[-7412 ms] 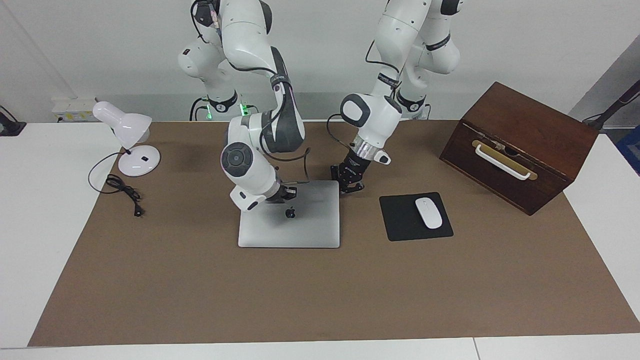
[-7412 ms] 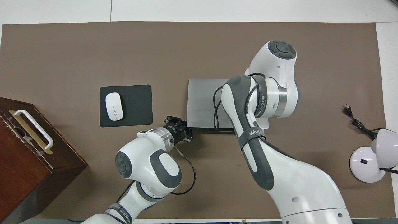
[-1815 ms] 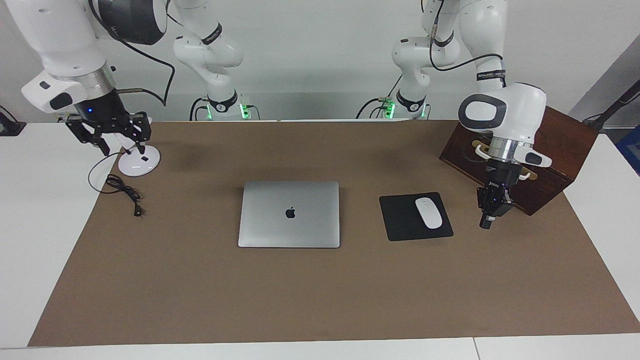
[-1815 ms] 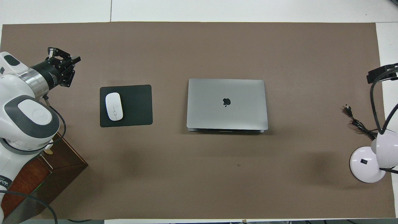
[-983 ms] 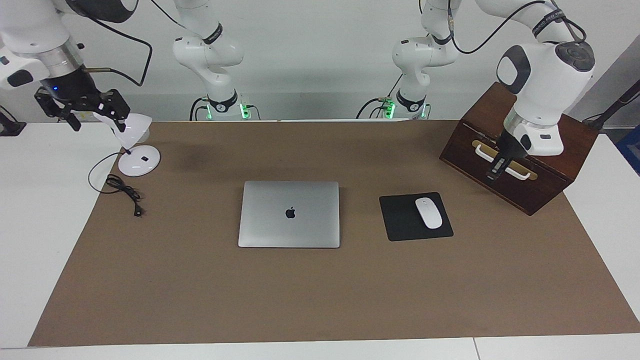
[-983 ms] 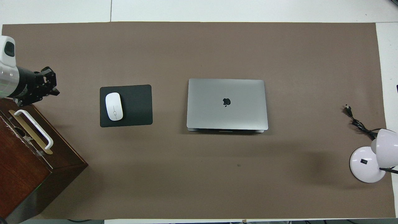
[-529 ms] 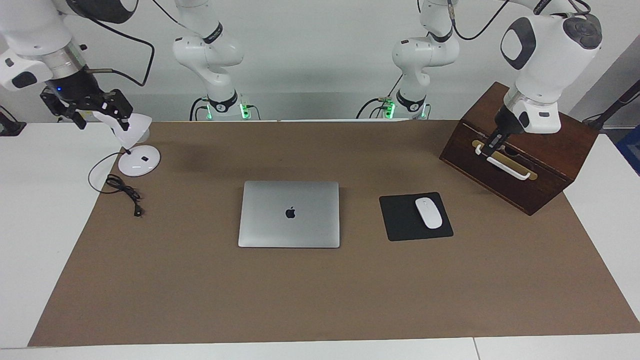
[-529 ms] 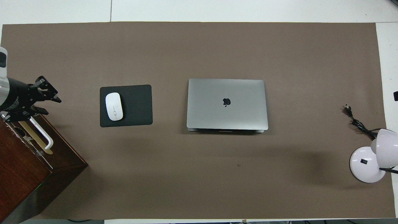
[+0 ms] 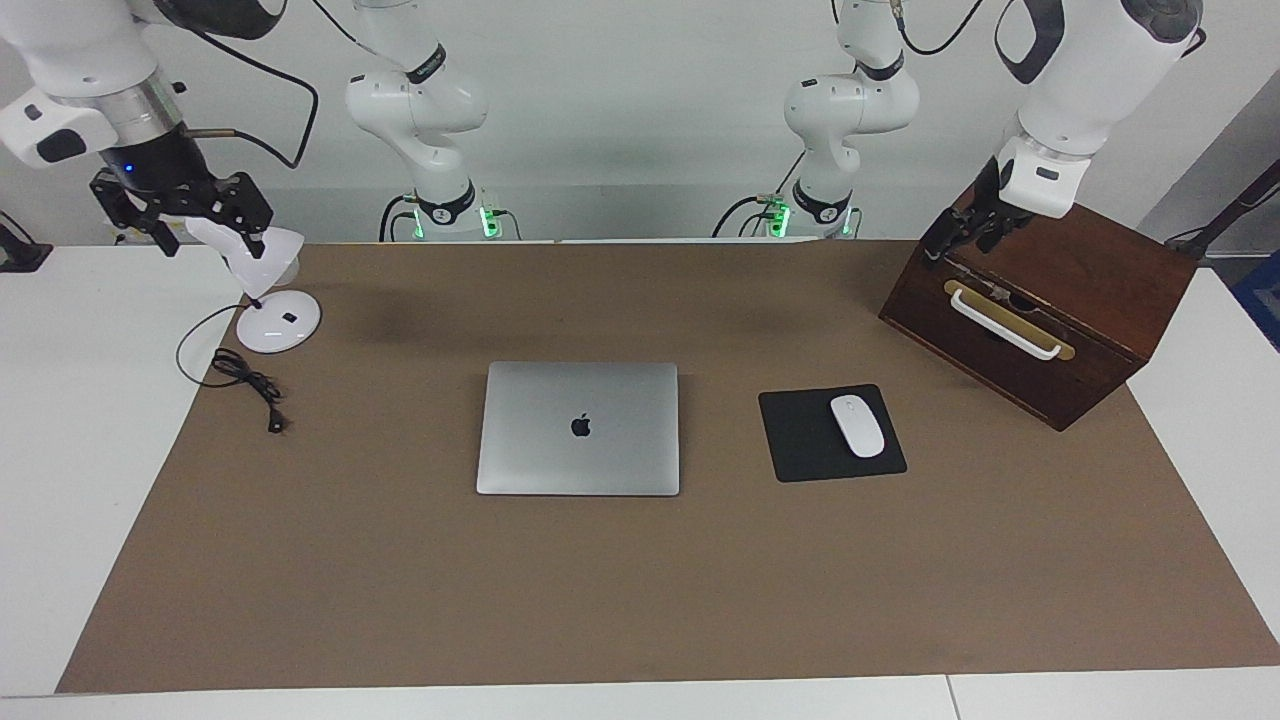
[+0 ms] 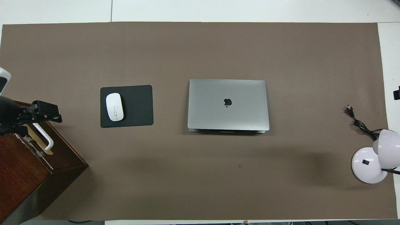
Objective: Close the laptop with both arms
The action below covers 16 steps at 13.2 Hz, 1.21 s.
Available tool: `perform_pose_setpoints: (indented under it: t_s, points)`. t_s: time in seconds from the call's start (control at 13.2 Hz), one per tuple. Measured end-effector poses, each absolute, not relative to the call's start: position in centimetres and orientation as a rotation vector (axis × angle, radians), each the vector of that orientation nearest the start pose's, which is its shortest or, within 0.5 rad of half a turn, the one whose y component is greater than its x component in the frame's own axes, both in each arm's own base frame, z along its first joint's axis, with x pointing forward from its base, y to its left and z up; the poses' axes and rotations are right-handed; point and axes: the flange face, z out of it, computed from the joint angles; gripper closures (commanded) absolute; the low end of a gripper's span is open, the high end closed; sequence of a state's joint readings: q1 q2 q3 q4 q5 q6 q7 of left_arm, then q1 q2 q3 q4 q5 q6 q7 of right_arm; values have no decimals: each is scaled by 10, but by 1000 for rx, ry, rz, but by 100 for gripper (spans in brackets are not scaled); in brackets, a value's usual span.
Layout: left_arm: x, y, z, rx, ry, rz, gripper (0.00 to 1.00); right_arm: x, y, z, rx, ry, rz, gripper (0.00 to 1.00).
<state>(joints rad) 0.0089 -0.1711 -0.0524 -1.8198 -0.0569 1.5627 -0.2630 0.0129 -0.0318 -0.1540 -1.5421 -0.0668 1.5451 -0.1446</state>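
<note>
Facing view: the laptop (image 9: 578, 428) lies shut on the desk (image 9: 640, 590), well apart from both raised arms. The right pincer (image 9: 182, 205) hangs open over the lamp (image 9: 262, 290); the left pincer (image 9: 960, 232) hangs open over the wooden box (image 9: 1040, 300). Overhead view: lid down, logo up, midway between the pincers; the closing looks done, nothing left.

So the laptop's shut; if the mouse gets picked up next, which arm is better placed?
Left, probably. The left end effector hangs open over the wooden box beside the mouse; the right end effector is over the lamp, at the right arm's end.
</note>
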Motion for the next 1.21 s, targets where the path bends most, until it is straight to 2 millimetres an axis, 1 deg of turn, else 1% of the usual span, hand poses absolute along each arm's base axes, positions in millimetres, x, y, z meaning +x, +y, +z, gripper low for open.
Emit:
perform_pose_setpoints:
  t_s: [0.15,0.38,0.68,0.91,1.21]
  points:
    - [492,-28,600,-3161,-296,141,0,539,-79,653,-3202,24,-69,0]
    - [492,-30,597,-3161,-280,151,0,541,-69,654,-3161,65,-90,0]
    - [488,-29,594,-3154,-278,202,0,541,-69,653,-3158,66,-89,0]
    - [479,-33,590,-3137,-261,308,0,541,-69,652,-3158,65,-86,0]
    - [475,-32,590,-3132,-263,336,0,541,-69,652,-3157,65,-85,0]
